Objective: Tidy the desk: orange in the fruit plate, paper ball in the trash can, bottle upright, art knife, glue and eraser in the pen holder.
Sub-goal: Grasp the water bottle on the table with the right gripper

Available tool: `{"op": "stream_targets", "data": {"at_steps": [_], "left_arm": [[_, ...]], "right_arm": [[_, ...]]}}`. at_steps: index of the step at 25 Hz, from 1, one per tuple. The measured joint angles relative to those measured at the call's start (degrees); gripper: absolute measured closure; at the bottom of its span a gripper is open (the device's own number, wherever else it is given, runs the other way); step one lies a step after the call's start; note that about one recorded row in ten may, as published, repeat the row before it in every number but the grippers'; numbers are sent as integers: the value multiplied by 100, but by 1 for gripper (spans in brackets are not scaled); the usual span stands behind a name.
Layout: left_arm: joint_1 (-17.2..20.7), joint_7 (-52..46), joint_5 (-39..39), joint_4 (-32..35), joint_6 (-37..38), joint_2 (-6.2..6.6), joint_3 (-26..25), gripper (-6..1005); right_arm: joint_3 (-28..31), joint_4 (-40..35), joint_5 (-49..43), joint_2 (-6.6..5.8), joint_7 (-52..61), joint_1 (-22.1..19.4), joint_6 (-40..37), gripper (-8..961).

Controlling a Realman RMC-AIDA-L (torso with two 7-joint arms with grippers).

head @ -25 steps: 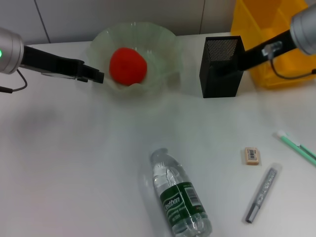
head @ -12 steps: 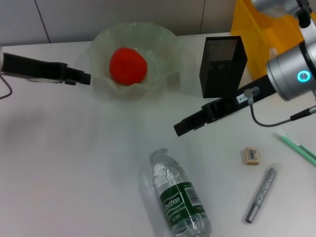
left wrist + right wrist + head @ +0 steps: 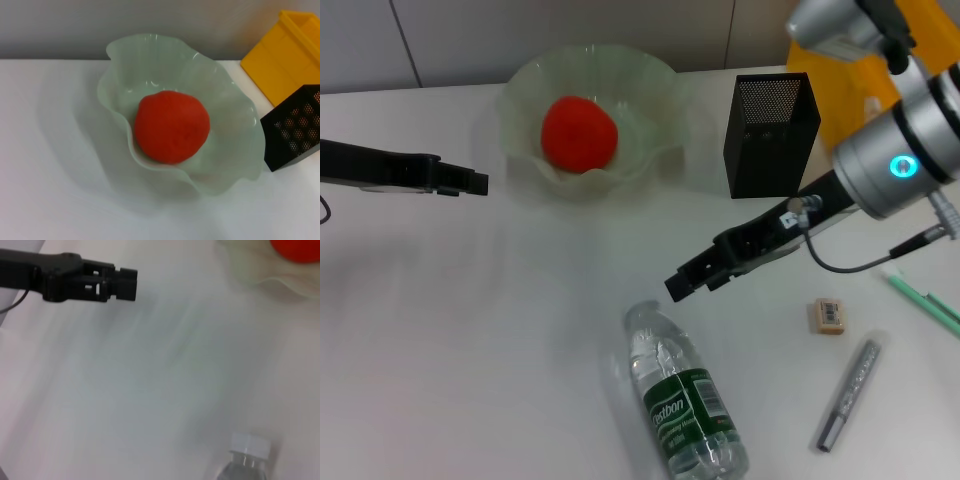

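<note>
- The orange (image 3: 578, 133) sits in the middle of the fruit plate (image 3: 660, 95), so by the look of it that job is done, and no paper ball shows anywhere on the desk.
- Right gripper (image 3: 682, 282) hangs low over the white desk (image 3: 470, 350), tip aimed at the cap end of the bottle (image 3: 685, 405), which lies on its side just beyond and below the tip. I'd say it's lining up to stand the bottle upright.
- Its jaws: cannot tell from these views whether they are wide or closed.
- Left gripper (image 3: 470, 183) is off to the side of the plate's rim, apart from it, jaws part open on nothing; it looks parked clear of the work.
- Behind the right arm, the pen holder (image 3: 768, 135) stands upright beside the yellow trash can (image 3: 840, 60). The forearm runs just in front of the holder, so any lift needs care there.
- Beyond the right gripper's wrist side lie the eraser (image 3: 829, 315), a grey pen-like tool (image 3: 849, 394) and a green stick (image 3: 920, 298), all flat on the desk, untouched.
- Open room between both grippers is broad bare desk; the bottle's base lies near the front edge.
</note>
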Motion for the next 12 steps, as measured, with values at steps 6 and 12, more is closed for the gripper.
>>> {"op": "stream_targets", "data": {"at_steps": [6, 12], "left_arm": [[-10, 15, 2, -47, -4, 16, 0, 540], [-61, 57, 6, -47, 0, 19, 2, 541]], "right_arm": [[62, 637, -28, -17, 7, 338, 317, 336], [66, 1214, -201, -46, -24, 624, 724, 336]]}}
